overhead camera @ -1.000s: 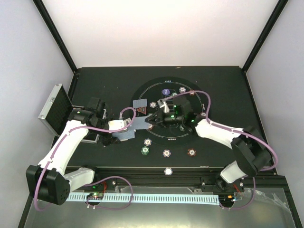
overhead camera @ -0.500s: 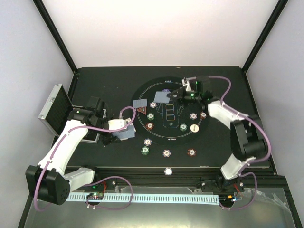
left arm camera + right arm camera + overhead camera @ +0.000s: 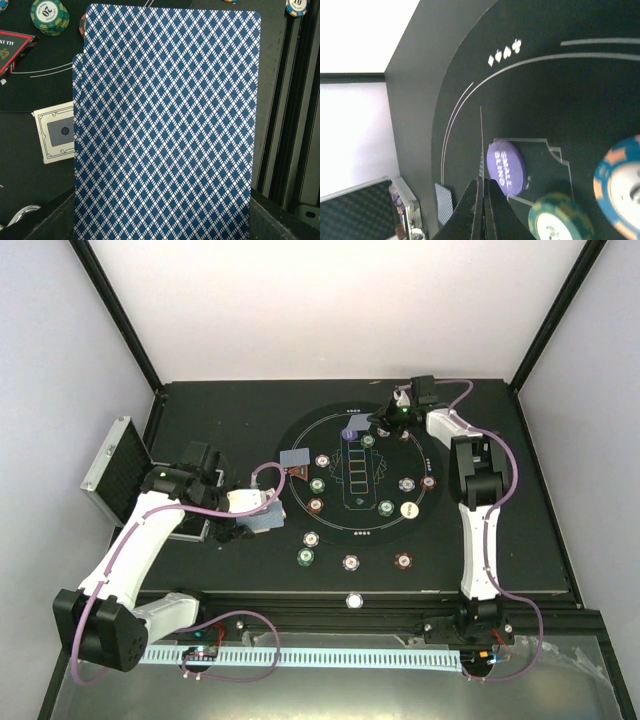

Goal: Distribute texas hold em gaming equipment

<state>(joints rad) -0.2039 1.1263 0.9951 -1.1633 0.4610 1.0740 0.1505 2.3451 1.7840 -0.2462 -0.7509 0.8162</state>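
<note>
My left gripper (image 3: pixel 252 516) holds a deck of blue-backed playing cards (image 3: pixel 268 519); the deck (image 3: pixel 165 125) fills the left wrist view and hides the fingers. My right gripper (image 3: pixel 372 424) reaches to the far side of the round felt layout (image 3: pixel 300 430). It (image 3: pixel 483 181) is shut on one card seen edge-on (image 3: pixel 481 140), just left of the purple "small blind" disc (image 3: pixel 506 167). Striped chips ring the layout, such as a green one (image 3: pixel 317 484). A single card (image 3: pixel 295 458) and the red triangle marker (image 3: pixel 297 473) lie at the layout's left edge.
The open silver case (image 3: pixel 113 468) stands at the table's left edge. A white disc (image 3: pixel 409 509) lies among the chips and a striped chip on the front rail. A white-bordered card (image 3: pixel 56 131) lies on the table beside the deck.
My right arm has swung from beside the deck at the table's middle out to the far side, carrying one card that now stands edge-on by the purple disc. The left arm has not moved.
</note>
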